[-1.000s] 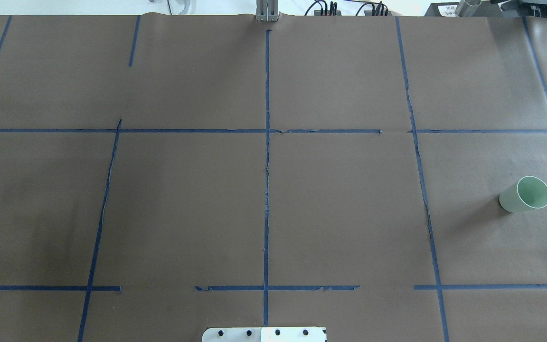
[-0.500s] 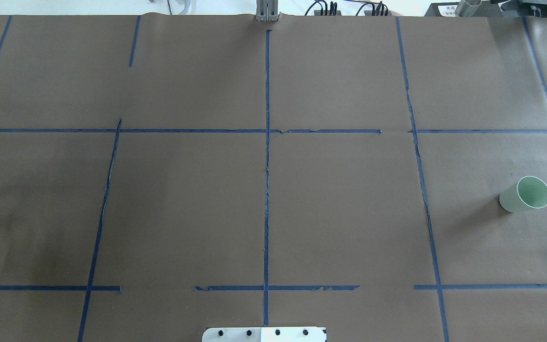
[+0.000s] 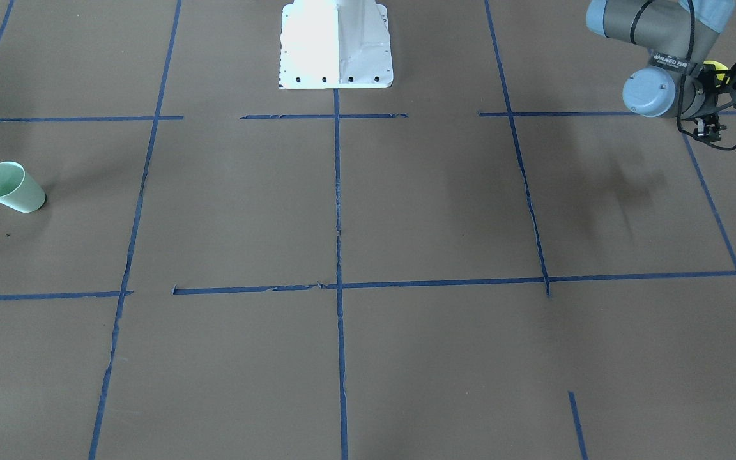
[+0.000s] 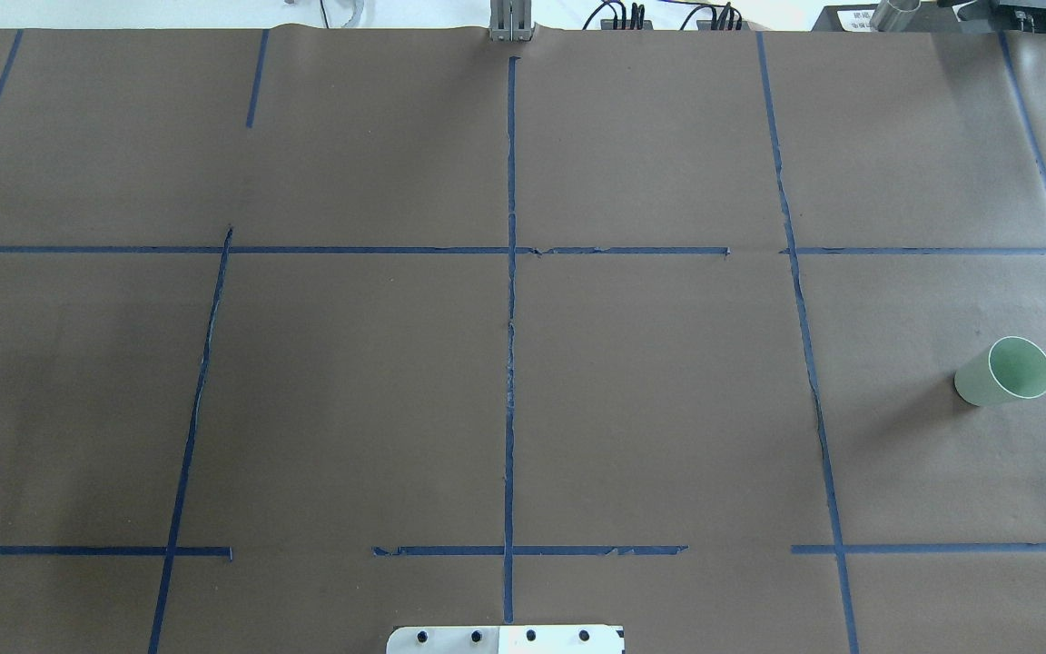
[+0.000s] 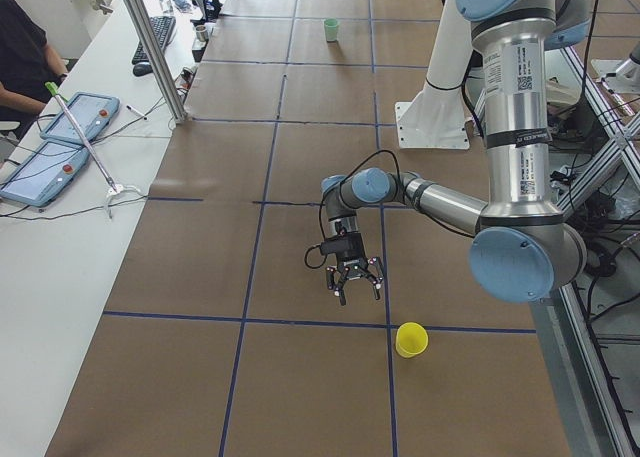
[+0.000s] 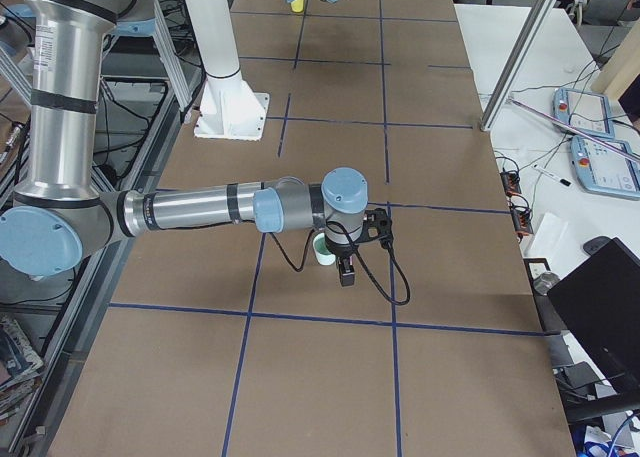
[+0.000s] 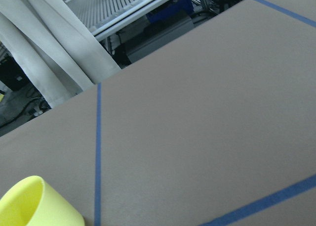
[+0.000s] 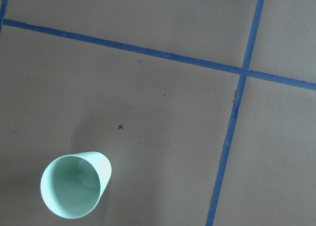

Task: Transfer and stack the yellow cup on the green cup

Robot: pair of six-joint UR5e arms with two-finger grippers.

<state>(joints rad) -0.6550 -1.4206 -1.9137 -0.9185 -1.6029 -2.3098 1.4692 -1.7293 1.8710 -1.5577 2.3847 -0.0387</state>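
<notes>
The yellow cup stands upright on the brown paper at the robot's left end of the table. It also shows in the left wrist view and peeks out behind the wrist in the front view. My left gripper hangs above the table, apart from the yellow cup; it is open. The green cup stands upright at the right end and also shows from above in the right wrist view. My right gripper hovers close beside the green cup; I cannot tell its state.
Blue tape lines divide the brown paper-covered table. The robot's white base plate is at the near edge. A desk with tablets and a seated person lie beyond the table's far side.
The left arm's grey wrist has come into the overhead view at the left edge. The green cup has not moved.
</notes>
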